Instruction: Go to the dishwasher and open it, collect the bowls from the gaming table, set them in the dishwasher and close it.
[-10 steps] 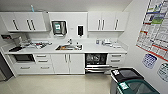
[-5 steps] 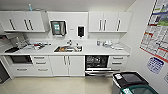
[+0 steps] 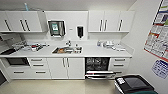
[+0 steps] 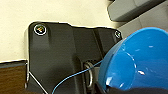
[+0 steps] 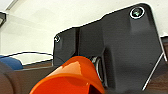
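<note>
- Compared with a second ago, the kitchen row sits slightly larger and nearer in the head view; the camera has moved, the things have not.
- The dishwasher [image 3: 97, 67] stands open below the white surface [image 3: 100, 52], right of the sink [image 3: 67, 50], its door folded down and dark racks showing.
- A black bin [image 3: 133, 85] stands on the floor right of the dishwasher.
- The left wrist view shows a bright blue bowl [image 4: 140, 60] close up; the right wrist view shows an orange-red bowl [image 5: 72, 77].
- Whether either gripper is apart or clamped cannot be told.
</note>
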`<state>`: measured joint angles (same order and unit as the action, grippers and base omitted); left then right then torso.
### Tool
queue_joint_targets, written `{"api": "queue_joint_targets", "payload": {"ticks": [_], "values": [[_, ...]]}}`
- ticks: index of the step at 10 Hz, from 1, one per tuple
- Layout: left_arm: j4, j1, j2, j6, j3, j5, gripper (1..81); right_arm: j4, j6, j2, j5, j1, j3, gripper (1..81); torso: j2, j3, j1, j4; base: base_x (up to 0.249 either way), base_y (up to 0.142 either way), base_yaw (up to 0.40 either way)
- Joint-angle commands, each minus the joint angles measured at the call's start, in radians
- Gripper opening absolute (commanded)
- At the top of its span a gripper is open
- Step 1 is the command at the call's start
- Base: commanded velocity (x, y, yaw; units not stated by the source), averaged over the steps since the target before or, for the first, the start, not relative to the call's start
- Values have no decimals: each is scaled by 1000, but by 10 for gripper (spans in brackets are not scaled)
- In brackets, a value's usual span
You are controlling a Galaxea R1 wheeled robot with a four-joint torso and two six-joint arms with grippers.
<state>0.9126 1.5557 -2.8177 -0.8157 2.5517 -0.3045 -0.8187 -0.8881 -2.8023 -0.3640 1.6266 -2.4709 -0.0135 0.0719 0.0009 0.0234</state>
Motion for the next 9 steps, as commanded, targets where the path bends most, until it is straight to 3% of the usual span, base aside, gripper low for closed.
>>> {"api": "queue_joint_targets", "payload": {"ticks": [1, 9], "values": [[0, -41, 15, -2, -4, 19, 10, -10, 0, 24, 20, -40, 7, 10, 0, 0, 0, 0, 190, 0, 0], [-1, -41, 16, -2, -4, 15, 10, -10, 0, 24, 20, -41, 7, 10, 0, 0, 0, 0, 172, 0, 0]]}}
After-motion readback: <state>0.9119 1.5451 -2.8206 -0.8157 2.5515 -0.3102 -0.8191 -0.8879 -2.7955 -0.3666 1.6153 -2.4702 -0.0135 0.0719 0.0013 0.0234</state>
